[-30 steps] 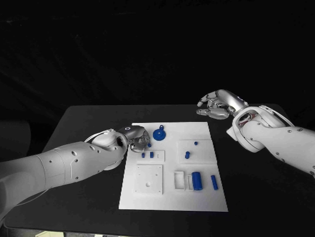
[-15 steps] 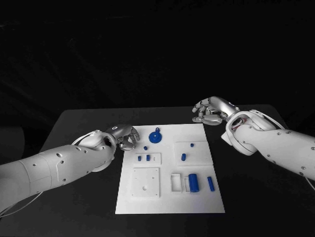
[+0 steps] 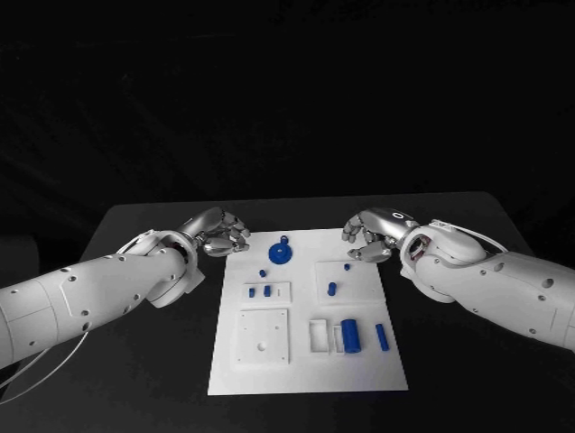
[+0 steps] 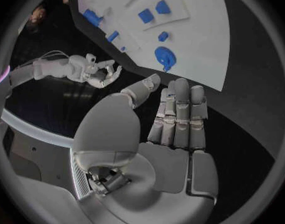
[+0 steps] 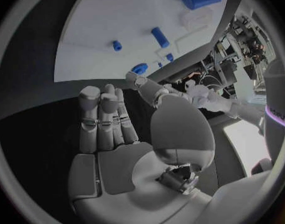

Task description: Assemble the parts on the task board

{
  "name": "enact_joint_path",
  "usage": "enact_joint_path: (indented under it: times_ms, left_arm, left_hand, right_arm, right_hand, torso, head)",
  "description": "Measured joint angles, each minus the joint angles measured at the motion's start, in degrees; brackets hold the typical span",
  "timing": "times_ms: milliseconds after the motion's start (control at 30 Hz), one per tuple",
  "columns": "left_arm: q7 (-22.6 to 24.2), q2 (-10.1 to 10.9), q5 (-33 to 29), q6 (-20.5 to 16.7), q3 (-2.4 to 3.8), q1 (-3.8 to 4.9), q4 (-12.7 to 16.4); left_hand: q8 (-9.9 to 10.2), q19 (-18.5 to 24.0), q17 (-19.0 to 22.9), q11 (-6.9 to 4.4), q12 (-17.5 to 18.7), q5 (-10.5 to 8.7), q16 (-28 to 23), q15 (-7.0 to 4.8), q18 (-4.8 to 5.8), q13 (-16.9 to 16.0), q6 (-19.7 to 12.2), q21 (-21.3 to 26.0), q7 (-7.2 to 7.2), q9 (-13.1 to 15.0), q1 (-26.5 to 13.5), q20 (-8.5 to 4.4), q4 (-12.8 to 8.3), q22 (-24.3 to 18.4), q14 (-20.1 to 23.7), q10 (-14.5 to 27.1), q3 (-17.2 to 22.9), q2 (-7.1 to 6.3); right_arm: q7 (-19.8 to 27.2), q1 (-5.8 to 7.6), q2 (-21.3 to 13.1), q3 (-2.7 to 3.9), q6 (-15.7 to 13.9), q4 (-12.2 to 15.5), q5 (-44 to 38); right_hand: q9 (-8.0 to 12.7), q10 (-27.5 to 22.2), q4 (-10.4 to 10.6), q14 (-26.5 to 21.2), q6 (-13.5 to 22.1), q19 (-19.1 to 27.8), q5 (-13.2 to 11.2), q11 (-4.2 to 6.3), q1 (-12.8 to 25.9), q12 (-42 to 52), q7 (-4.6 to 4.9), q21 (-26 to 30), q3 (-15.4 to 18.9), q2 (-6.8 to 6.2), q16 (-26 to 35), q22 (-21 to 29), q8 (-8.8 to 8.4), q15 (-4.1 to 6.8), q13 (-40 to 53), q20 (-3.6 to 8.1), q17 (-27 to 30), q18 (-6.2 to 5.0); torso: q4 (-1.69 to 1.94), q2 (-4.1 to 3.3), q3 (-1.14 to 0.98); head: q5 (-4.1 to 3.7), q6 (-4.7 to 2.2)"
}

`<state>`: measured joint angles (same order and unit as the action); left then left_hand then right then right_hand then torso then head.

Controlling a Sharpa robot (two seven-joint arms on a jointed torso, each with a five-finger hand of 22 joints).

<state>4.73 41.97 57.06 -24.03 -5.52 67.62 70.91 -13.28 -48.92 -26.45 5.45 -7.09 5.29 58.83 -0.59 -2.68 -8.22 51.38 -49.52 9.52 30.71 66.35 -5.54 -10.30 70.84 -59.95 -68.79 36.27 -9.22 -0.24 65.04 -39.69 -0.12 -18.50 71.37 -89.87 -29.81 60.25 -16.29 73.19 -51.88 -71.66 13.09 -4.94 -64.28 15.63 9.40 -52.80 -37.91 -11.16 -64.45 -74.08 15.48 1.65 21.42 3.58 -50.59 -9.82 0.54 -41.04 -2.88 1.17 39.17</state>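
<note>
Left hand (image 3: pixel 217 231): positioned at the board's 10 o'clock corner, over the black table (image 3: pixel 144 225), just beside the white task board (image 3: pixel 366 374). Fingers extended side by side in the left wrist view, thumb apart, nothing held; empty and unclenched.

Task board: centred on the table. Round blue part (image 3: pixel 280 252) at the board's 11 o'clock, near the left hand, not touched. Small blue part (image 3: pixel 263 272) just below it. Two short blue parts (image 3: pixel 260 290) in a raised plate at 9 o'clock. Two blue parts (image 3: pixel 331 289) on a raised plate at 2 o'clock. Large blue cylinder (image 3: pixel 352 335) and slim blue bar (image 3: pixel 381 336) at 4 o'clock.

Right hand (image 3: pixel 372 231): positioned at the board's 1 o'clock corner. Fingers bent, part open, thumb apart, nothing gripped.
</note>
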Motion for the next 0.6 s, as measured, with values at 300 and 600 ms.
enact_joint_path:
  times_ms: [300, 600]
  left_arm:
    - [5.31, 1.7, -26.09, 0.91, 0.07, 2.19, 2.22]
    - [8.43, 2.28, -35.26, 2.1, 0.04, 2.31, 3.08]
  left_hand:
    - [-1.23, 8.4, 6.17, 1.72, 0.28, 0.09, -17.26, 5.04, -1.87, 0.3, -1.38, 9.83, 0.25, 0.26, -1.46, 4.53, -1.07, -4.23, 6.84, 1.34, -0.23, 1.14]
    - [-1.6, 9.11, 6.27, 1.74, 0.28, 0.09, -21.8, 5.72, -1.84, 0.49, -1.76, 11.82, 0.28, 0.26, -1.82, 5.23, -1.76, -4.69, 7.12, 1.34, -0.92, 1.51]
  right_arm:
    - [-0.72, -0.68, 0.75, -1.09, 2.58, -0.66, -5.97]
    - [-2.02, -1.07, 1.48, -1.52, 3.21, -1.53, -9.14]
  right_hand:
    - [0.31, 2.22, 0.4, 1.96, -0.3, -2.15, -1.33, -0.19, 0.01, -3.31, -0.29, 0.04, -1.8, -0.62, 0.0, 0.38, 0.27, -0.32, -3.36, -0.5, 1.8, -0.03]
    - [0.87, 3.08, 0.67, 1.98, -0.49, -2.35, -2.51, -0.39, 0.09, -5.26, -0.49, 0.58, -2.69, -1.18, 0.0, 0.45, 0.27, -0.33, -5.56, -0.7, 2.81, -0.03]
  torso:
    - [0.04, 0.01, 0.03]
    - [0.01, 0.01, 0.09]
  head:
    - [0.11, 0.19]
    - [-0.04, 0.11]
